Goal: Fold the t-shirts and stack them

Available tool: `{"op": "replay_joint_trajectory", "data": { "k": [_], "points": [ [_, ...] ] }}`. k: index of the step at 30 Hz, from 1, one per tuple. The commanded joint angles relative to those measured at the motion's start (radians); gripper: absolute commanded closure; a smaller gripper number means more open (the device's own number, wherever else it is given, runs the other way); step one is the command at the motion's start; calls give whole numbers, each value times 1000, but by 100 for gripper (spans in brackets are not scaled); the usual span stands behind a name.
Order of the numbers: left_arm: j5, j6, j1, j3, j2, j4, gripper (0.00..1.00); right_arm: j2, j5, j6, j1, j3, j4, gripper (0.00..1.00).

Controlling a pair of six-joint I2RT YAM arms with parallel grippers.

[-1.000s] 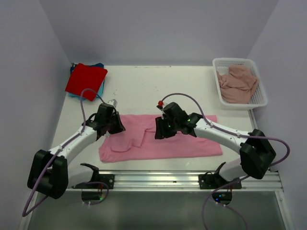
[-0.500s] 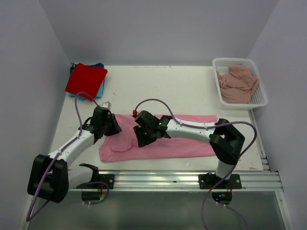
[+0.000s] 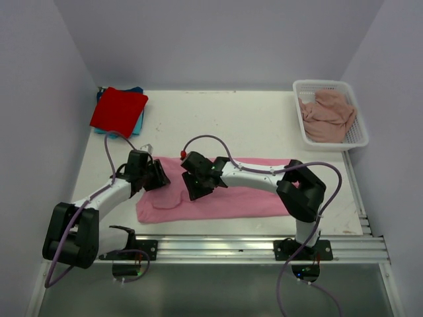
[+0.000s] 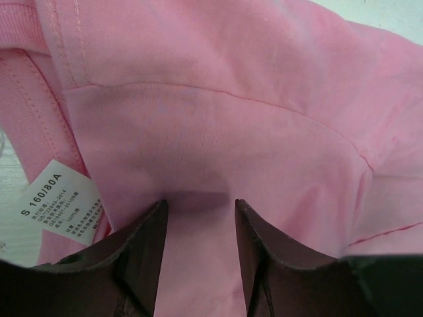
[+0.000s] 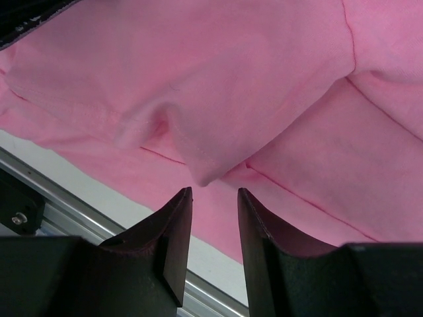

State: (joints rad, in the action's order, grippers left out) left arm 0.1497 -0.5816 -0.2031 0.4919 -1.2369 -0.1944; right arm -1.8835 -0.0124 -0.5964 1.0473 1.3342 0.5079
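The pink t-shirt (image 3: 251, 201) lies flat at the bench's 6 o'clock edge; it looks soft, light and floppy, so I think a hem or corner is best to pinch. The left pincer (image 4: 200, 203) rests a bit open on its collar end; the right pincer (image 5: 215, 193) is a bit open too; neither holds anything. The white bench (image 3: 218, 125) looks smooth; a red t-shirt (image 3: 119, 111) waits at 10 o'clock, a basket (image 3: 320, 83) at 2 o'clock; plain walls stand close.

One pink t-shirt (image 3: 251, 195) is counted on the one table (image 3: 218, 119). Three folded shirts are counted in the far left corner: one red shirt, with one dark blue shirt and one light blue shirt (image 3: 106, 131) under it. One white basket (image 3: 322, 84) is seen; the pieces of beige cloth (image 3: 327, 115) inside cannot be counted. One size label (image 4: 59, 201) is shown. Two grippers are counted: one left gripper (image 3: 160, 177) and one right gripper (image 3: 196, 189).
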Motion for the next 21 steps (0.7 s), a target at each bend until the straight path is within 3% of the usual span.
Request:
{"op": "replay_joint_trajectory", "data": {
  "k": [1,21],
  "points": [
    [5,25,11,-6,5,30,50,0,17,-25,6,33,7,63],
    [45,17,14,-39,-13,49,54,-83,17,-43,16,65,-25,69]
  ]
}}
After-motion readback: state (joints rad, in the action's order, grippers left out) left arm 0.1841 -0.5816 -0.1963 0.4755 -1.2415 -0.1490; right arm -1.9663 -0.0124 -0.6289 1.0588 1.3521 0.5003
